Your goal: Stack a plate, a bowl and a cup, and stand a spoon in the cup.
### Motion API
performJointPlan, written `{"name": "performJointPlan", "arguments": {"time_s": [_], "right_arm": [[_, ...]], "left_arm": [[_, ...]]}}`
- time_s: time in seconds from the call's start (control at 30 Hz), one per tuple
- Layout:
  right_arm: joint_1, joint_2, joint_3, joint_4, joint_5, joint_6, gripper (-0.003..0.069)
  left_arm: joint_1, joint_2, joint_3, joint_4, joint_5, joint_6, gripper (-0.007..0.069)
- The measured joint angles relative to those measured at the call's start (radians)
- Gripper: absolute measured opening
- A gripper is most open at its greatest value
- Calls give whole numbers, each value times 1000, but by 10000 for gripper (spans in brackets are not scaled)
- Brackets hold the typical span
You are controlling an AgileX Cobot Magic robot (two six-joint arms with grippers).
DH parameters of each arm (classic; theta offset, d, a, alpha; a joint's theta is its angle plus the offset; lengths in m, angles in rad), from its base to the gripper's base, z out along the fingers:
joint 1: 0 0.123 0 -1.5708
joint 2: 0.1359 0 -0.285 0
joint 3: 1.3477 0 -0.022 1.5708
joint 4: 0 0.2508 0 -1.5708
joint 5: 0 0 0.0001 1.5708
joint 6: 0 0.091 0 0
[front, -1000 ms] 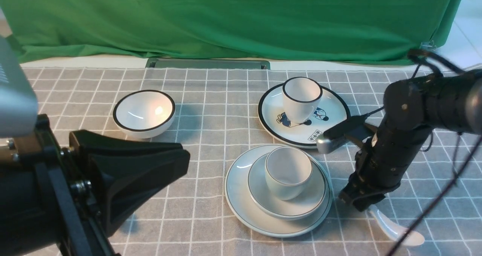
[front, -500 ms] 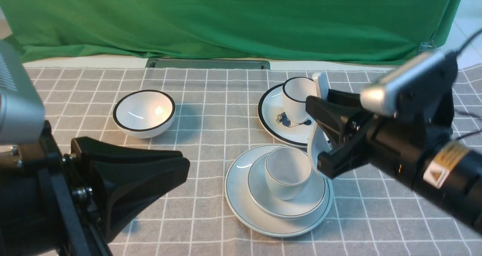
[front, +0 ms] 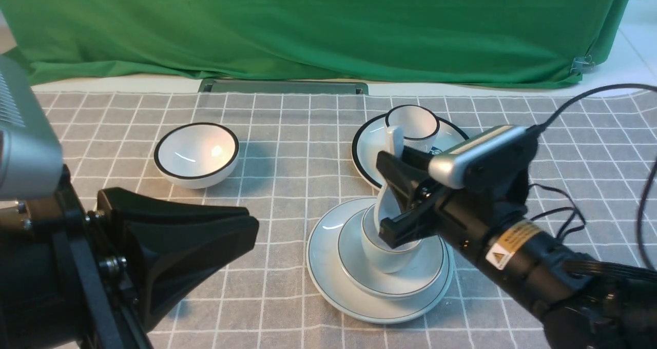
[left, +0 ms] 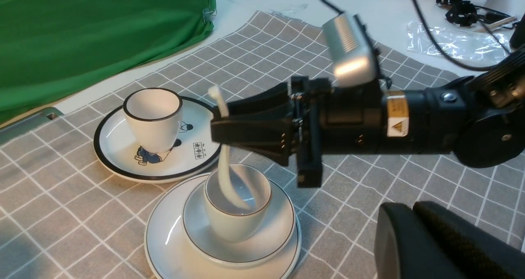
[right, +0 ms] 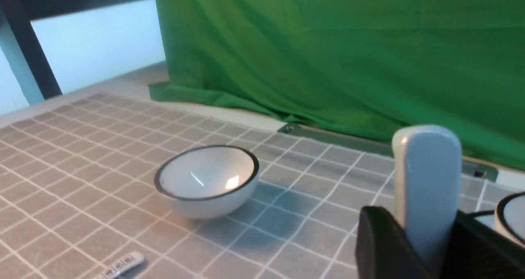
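Observation:
The plate [front: 328, 282] lies at the front centre with the bowl [front: 359, 274] on it and the cup [front: 385, 256] standing in the bowl. My right gripper [front: 382, 195] is shut on the white spoon [front: 394, 139] and holds it nearly upright over the cup. In the left wrist view the spoon [left: 225, 176] has its scoop end down inside the cup [left: 233, 225], with the right gripper [left: 219, 129] clamped on its handle. The handle [right: 426, 180] sticks up between the jaws in the right wrist view. My left gripper [front: 246, 226] is shut and empty at the front left.
A cartoon-printed plate [front: 369, 159] with a black-rimmed cup [front: 416, 123] on it stands just behind the stack. A black-rimmed bowl [front: 196, 154] sits at the left. A short spoon with printed marks [right: 121, 264] lies on the cloth. A green backdrop [front: 328, 25] closes the far side.
My right gripper lifted the spoon from the cloth at the front right, swung it upright, and moved left and down, bringing its scoop end into the cup. The left arm barely moved.

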Motion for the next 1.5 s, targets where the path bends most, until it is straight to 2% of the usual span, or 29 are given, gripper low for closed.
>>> {"name": "performJointPlan", "arguments": {"time_s": [0.4, 0.47, 0.57, 0.6, 0.63, 0.7, 0.83, 0.93, 1.0, 1.03, 1.07, 1.1, 1.17, 1.2, 1.27, 1.37, 1.5], "right_arm": [[0, 120, -25, 7, -36, -36, 167], [0, 134, -25, 9, -36, -48, 192], [0, 144, -25, 10, -36, -58, 307], [0, 145, -25, 10, -36, -58, 315], [0, 145, -24, 10, -49, -60, 370], [0, 143, -15, 10, -83, -60, 409], [4, 92, 24, 5, -100, -36, 416], [15, 3, 66, -3, -89, -10, 396], [32, -108, 97, -4, -11, -4, 366], [53, -227, 113, -6, 131, -3, 326], [55, -241, 115, -6, 151, -3, 316], [84, -419, 117, -12, 401, -3, 247], [95, -501, 118, -14, 558, -3, 215], [106, -606, 118, -15, 733, -2, 179], [110, -726, 118, -15, 939, 18, 142], [110, -866, 118, -15, 1183, 47, 92], [110, -966, 118, -15, 1348, 71, 62]], "left_arm": [[0, 0, 0, 0, 0, 3, 9], [0, 0, 0, 0, 0, 3, 9], [0, 0, 0, 0, 1, 3, 9], [0, 0, 0, 0, 1, 3, 9], [0, 0, 0, 3, 1, 6, 9], [0, 0, 0, 12, 2, 6, 9], [0, -8, 2, 40, -6, 10, 9], [0, -44, 32, 65, -65, 10, 9], [0, -91, 79, 72, -145, 10, 9], [0, -140, 140, 72, -211, 10, 9], [0, -152, 157, 72, -243, 10, 9], [0, -216, 286, 72, -386, 10, 9], [0, -230, 339, 72, -448, 10, 9], [0, -243, 421, 72, -548, 10, 9], [0, -246, 514, 72, -662, 10, 9], [0, -248, 624, 72, -797, 10, 9], [0, -248, 705, 73, -868, 11, 9]]}}
